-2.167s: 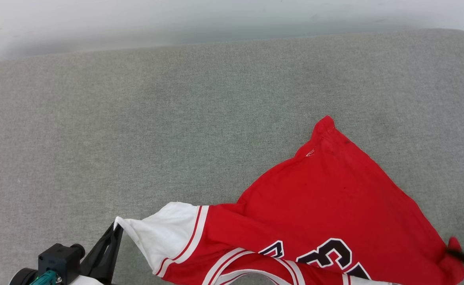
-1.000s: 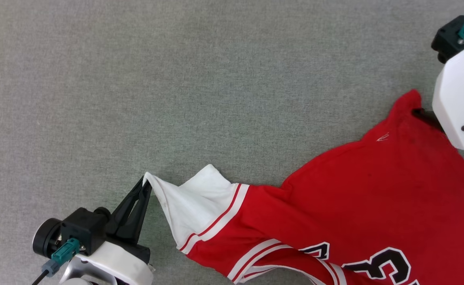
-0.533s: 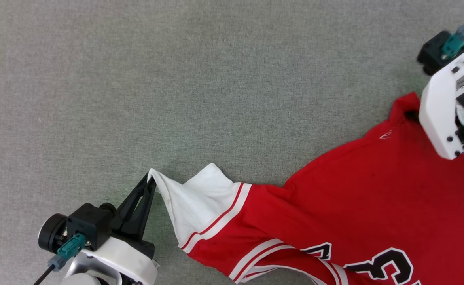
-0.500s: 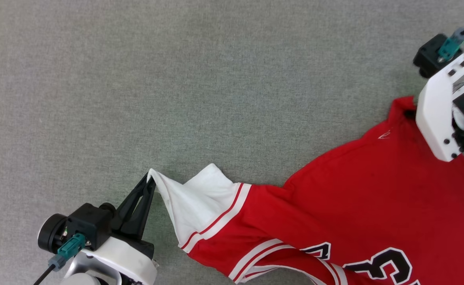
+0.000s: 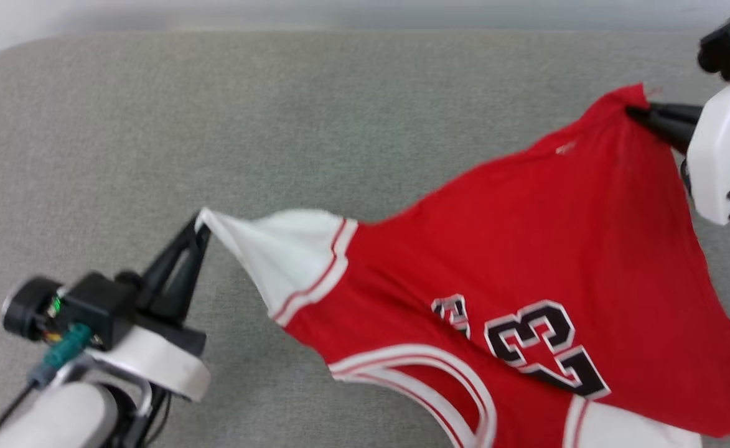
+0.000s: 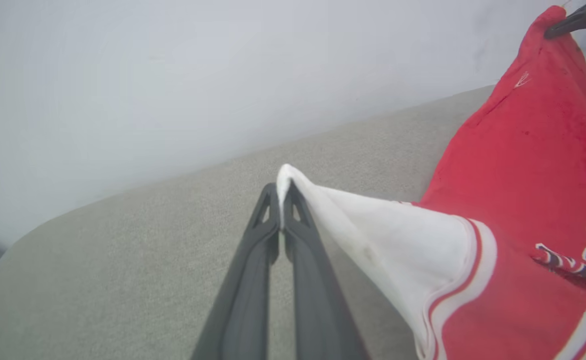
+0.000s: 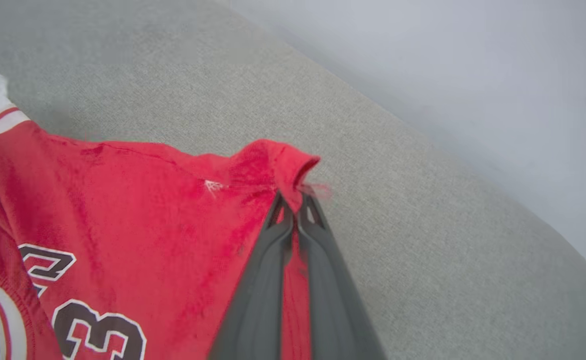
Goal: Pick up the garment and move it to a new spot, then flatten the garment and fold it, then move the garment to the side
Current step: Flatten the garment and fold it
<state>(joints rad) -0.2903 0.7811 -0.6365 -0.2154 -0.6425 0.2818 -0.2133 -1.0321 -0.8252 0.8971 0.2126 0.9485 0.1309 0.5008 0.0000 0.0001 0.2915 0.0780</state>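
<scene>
Fingers of the right hand [image 7: 293,196] have just closed on the garment's red hem corner [image 5: 617,102], where a second ago they stood wide apart beside it. The left hand [image 6: 281,187] stays pinched shut on the tip of the white sleeve [image 5: 277,249]. Between the two hands the garment [image 5: 526,236] now hangs stretched, raised off the grey cloth-covered tabletop [image 5: 340,112], with its lower part drooping. With both grips made, the carry to a new spot can probably begin.
</scene>
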